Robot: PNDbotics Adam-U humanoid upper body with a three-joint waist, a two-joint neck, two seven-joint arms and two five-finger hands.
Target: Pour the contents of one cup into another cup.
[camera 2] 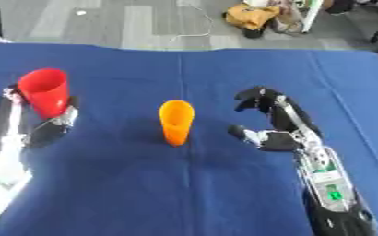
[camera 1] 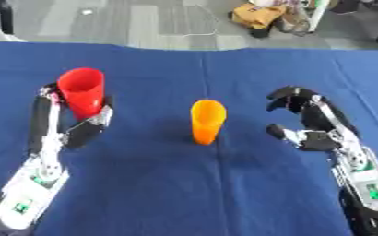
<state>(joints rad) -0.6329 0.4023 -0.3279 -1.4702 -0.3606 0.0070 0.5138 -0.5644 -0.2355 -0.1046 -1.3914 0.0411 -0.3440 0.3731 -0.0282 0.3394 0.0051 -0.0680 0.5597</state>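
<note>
- Robot's left hand (camera 1: 78, 124), by the left edge of a blue-clothed table (camera 1: 184, 193), grips a red cup (camera 1: 82, 91), fingers and thumb clamped round it.
- Orange cup (camera 1: 207, 120) stands mid-table, well apart from the red.
- Right hand (camera 2: 277, 124) hangs beside it, fingers curved apart, holding nothing.

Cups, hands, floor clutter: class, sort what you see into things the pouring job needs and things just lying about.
Job:
red cup, held in the left hand
orange cup, standing alone on the blue table
right hand, open beside it

Lying about:
yellow bag on the floor
white cable
</note>
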